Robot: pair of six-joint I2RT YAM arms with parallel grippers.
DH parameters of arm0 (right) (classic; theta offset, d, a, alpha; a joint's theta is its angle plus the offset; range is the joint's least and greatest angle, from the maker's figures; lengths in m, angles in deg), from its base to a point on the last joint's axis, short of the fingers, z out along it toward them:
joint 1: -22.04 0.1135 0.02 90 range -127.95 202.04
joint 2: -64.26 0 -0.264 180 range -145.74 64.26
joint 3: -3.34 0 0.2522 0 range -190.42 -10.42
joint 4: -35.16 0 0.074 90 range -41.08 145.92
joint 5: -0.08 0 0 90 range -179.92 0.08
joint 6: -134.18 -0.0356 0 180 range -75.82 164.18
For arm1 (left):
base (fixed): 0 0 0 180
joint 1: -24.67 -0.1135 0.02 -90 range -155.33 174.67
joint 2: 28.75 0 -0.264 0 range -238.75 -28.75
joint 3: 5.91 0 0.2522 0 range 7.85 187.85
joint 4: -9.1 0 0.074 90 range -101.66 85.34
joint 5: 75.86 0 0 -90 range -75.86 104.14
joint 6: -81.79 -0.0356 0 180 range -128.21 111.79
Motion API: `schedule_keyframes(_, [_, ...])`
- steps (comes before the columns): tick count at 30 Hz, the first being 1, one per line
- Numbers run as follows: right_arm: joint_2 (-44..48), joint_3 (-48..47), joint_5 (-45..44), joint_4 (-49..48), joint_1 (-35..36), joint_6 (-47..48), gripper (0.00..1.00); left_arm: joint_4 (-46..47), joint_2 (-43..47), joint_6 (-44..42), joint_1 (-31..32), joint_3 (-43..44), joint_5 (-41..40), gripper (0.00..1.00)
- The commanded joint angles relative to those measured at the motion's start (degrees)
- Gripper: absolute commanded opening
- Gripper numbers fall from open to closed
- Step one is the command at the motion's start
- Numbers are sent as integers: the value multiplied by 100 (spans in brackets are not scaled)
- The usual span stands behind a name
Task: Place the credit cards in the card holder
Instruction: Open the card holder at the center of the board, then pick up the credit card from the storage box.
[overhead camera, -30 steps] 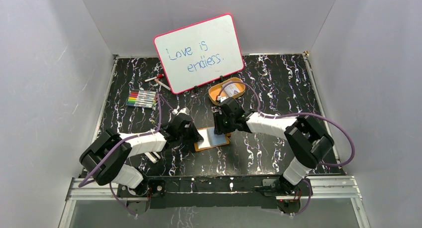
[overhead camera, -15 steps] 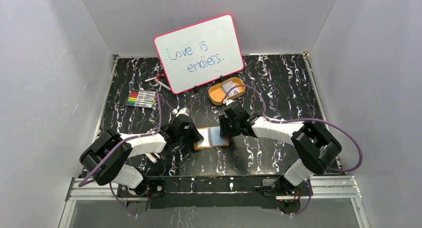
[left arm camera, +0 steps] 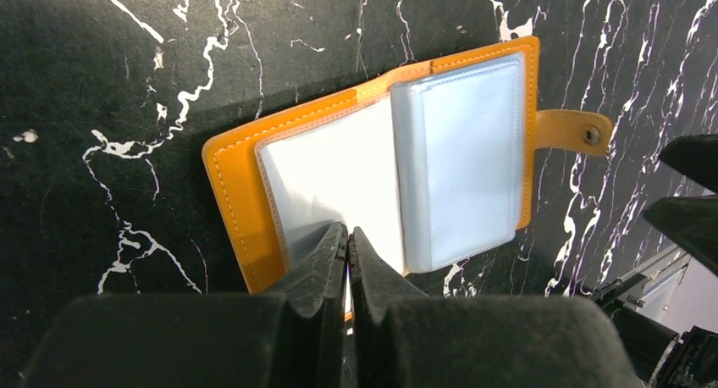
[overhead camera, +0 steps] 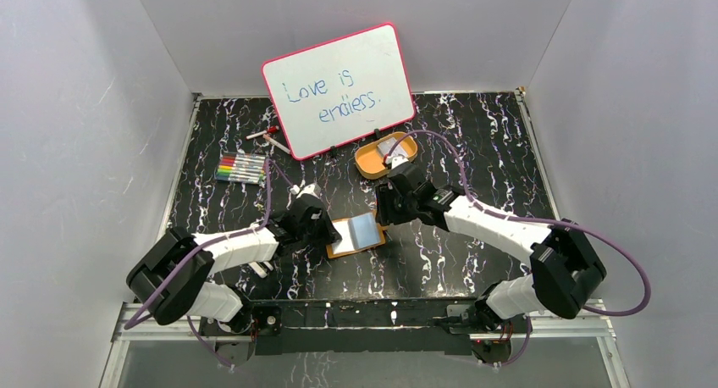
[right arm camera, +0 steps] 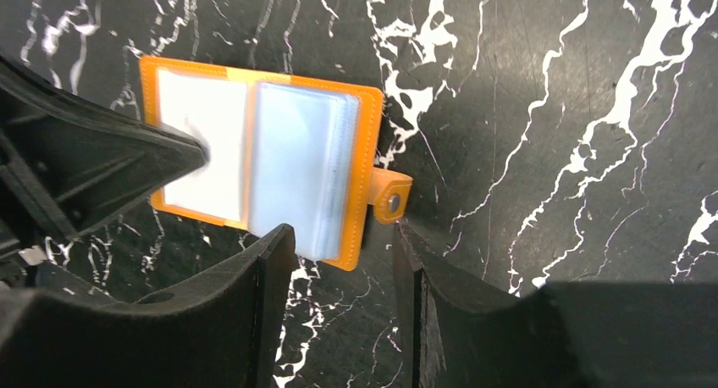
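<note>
The orange card holder [overhead camera: 356,234] lies open on the black marbled table. Its left page is white [left arm camera: 339,172] and its right page is a stack of pale blue sleeves [left arm camera: 461,163], with the snap tab [left arm camera: 576,130] sticking out to the right. My left gripper [left arm camera: 348,233] is shut, its tips pressed onto the white left page near the front edge. My right gripper [right arm camera: 343,235] is open and empty, just off the holder's [right arm camera: 296,168] corner by the snap tab [right arm camera: 391,197]. Whitish credit cards [overhead camera: 393,148] lie in the orange tray.
The orange oval tray [overhead camera: 369,161] stands behind my right gripper [overhead camera: 383,216]. A pink-framed whiteboard [overhead camera: 339,90] leans at the back. Several coloured markers [overhead camera: 241,168] lie at the left, with a loose pen [overhead camera: 267,135] behind them. White walls close in both sides.
My right gripper has drawn back from over the holder toward the right and opened wider; its elbow swung outward. The holder has shifted slightly. My left gripper stays shut on the left page.
</note>
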Motion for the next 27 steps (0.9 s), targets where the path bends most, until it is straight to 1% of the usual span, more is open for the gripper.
schedule_keyframes(1, [223,-450,-39,172,-43,61,55,-233,271,-57,1,241,23,4])
schedule_keyframes(7, [253,-666,-53,200,-102,98,56,-314,357,-109,-3,450,32,8])
schedule_keyframes(11, [278,-916,107,93,-563,135,56,-366,349,-159,-4,536,32,8])
schedule_keyframes(15, [110,-1293,-18,-233,-1204,196,55,-316,315,-180,1,496,32,9])
schedule_keyframes(18, [-512,-1767,-100,-507,-1658,317,54,-252,242,-183,1,461,32,8])
schedule_keyframes(21, [-1327,-2480,-110,-553,-2017,578,52,-198,168,-194,-4,426,32,8])
schedule_keyframes(24, [-2047,-3068,-212,-706,-2145,989,52,-138,102,-211,1,397,32,8])
schedule_keyframes(27, [-2639,-3618,-101,-662,-2156,1407,57,-89,68,-211,1,381,32,8])
